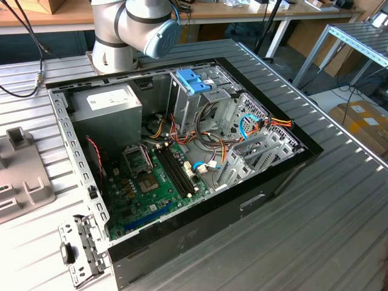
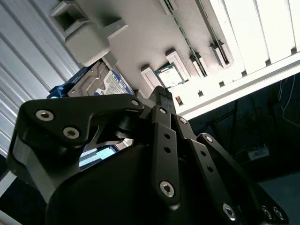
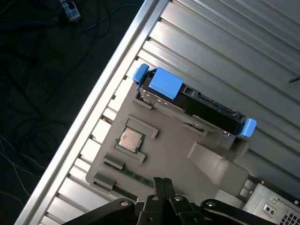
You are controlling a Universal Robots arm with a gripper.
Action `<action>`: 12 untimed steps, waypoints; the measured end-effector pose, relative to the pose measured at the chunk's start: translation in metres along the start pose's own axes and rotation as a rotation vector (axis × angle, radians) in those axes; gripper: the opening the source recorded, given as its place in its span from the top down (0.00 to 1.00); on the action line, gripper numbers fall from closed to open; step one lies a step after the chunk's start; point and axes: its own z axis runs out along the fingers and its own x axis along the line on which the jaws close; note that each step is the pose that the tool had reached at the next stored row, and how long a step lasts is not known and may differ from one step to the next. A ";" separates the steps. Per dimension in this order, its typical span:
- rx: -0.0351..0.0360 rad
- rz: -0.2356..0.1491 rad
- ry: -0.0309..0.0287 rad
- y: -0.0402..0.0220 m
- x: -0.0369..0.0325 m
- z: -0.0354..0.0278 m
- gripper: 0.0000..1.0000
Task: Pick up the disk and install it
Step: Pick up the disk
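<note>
The disk (image 3: 197, 105) stands on its edge in a slot of a grey moulded holder (image 3: 168, 154), with blue rails at both ends and a blue tab on its side. In the second wrist view the disk (image 2: 101, 82) shows its white-and-blue label beside the same holder (image 2: 140, 42). My gripper (image 3: 158, 181) hangs above the holder, well apart from the disk, with its two fingers pressed together and nothing between them. Its black fingertips (image 2: 161, 92) point at the holder's middle.
A processor chip (image 3: 130, 139) lies in a recess of the holder. In the exterior view the open computer case (image 1: 285, 176) holds a motherboard (image 1: 151, 182), a grey power supply (image 1: 109, 106) and a metal cage with a light-blue top (image 1: 194, 82). The arm's base (image 1: 133, 24) stands behind the case.
</note>
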 end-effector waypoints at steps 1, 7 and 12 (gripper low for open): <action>-0.0001 -0.010 -0.0003 0.0000 0.0000 0.0000 0.89; -0.0009 -0.066 -0.0017 0.0000 0.0000 0.0000 0.89; -0.0015 -0.106 -0.0028 0.0000 0.0000 0.0000 0.89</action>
